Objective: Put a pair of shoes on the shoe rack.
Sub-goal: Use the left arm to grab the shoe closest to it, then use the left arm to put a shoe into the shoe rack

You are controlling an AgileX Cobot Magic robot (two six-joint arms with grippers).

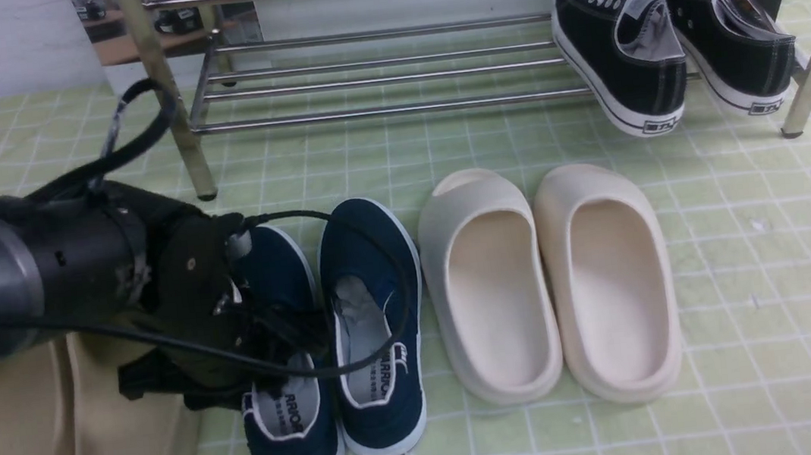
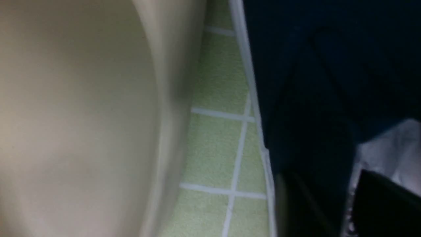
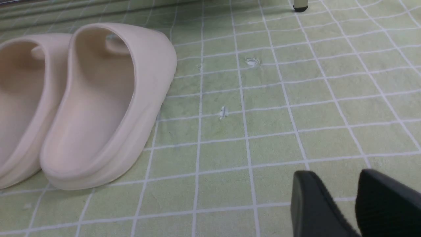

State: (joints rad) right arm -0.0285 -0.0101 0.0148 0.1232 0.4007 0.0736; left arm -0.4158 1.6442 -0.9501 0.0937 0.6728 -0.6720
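Observation:
Two navy slip-on shoes stand side by side on the green mat, the left one [image 1: 291, 431] and the right one [image 1: 373, 315]. My left gripper [image 1: 266, 342] is down on the left shoe's opening. In the left wrist view [image 2: 342, 204] one finger sits inside the shoe [image 2: 312, 82] by the grey paper stuffing [image 2: 394, 148]. The other finger is outside, so the gripper is closing on the side wall. The chrome shoe rack [image 1: 388, 77] stands behind. My right gripper [image 3: 335, 174] is open and empty above bare mat; it is out of the front view.
Cream slippers [image 1: 549, 280] lie right of the navy shoes, and beige slippers [image 1: 62, 427] lie to their left, partly under my left arm. Black lace-up sneakers [image 1: 666, 37] lean on the rack's right end. My arm's cable [image 1: 397, 289] loops over the right navy shoe.

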